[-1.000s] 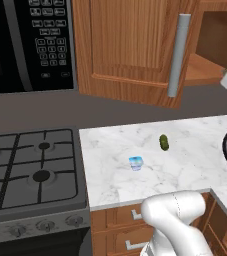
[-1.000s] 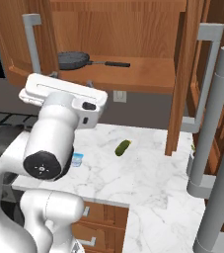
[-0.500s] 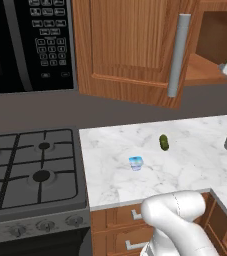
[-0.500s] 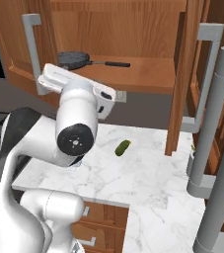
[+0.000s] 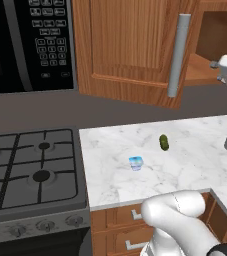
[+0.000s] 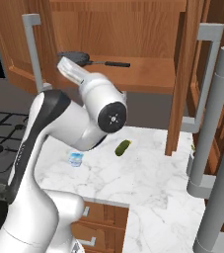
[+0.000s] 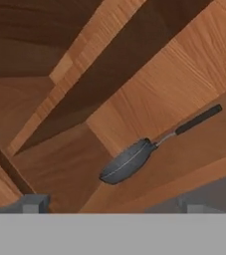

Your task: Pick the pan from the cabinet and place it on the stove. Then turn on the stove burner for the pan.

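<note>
Arm raised toward cabinet (image 6: 133,74), pan (image 6: 79,58) partly hidden behind wrist

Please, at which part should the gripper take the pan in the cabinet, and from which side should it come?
Probably the long straight handle of the pan: it lies flat on the cabinet shelf, clear of the bowl. Come from the open front, with the open jaws across the handle.

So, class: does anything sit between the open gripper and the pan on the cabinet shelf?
Nothing visible does. In the hand view the pan lies alone on the bare cabinet shelf ahead of the gripper, doors swung open, handle pointing away.
</note>
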You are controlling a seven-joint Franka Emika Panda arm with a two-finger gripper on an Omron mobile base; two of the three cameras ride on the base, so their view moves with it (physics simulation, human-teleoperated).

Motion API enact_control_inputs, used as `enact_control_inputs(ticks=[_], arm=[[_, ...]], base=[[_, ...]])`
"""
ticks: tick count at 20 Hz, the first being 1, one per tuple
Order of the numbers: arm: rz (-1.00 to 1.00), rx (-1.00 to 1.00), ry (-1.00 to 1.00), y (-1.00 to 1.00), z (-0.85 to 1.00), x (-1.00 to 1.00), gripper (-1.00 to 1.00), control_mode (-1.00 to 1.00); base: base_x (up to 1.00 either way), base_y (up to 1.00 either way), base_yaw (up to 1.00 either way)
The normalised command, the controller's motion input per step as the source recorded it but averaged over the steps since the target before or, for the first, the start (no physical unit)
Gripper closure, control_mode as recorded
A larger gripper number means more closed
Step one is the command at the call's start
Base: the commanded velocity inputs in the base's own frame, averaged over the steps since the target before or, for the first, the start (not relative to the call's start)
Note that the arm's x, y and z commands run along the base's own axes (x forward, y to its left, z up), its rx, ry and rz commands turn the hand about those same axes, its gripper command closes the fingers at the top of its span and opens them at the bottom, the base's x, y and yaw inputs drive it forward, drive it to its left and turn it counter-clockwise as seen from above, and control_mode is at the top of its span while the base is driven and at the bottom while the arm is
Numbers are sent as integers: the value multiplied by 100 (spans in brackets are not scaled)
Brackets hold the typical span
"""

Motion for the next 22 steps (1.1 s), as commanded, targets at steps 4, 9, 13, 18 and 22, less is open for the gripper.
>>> enact_control_inputs(ticks=[4, 9, 13, 18, 22], arm=[[20, 13, 13, 1, -17, 36, -100, -100], [19, 13, 13, 10, -16, 33, -100, -100], [18, 12, 14, 12, -11, 31, -100, -100], [17, 11, 13, 10, -10, 32, -100, -100], [14, 9, 11, 18, -10, 25, -100, -100]], base=[[0, 0, 0], [0, 0, 0], [0, 0, 0], [0, 0, 0], [0, 0, 0]])
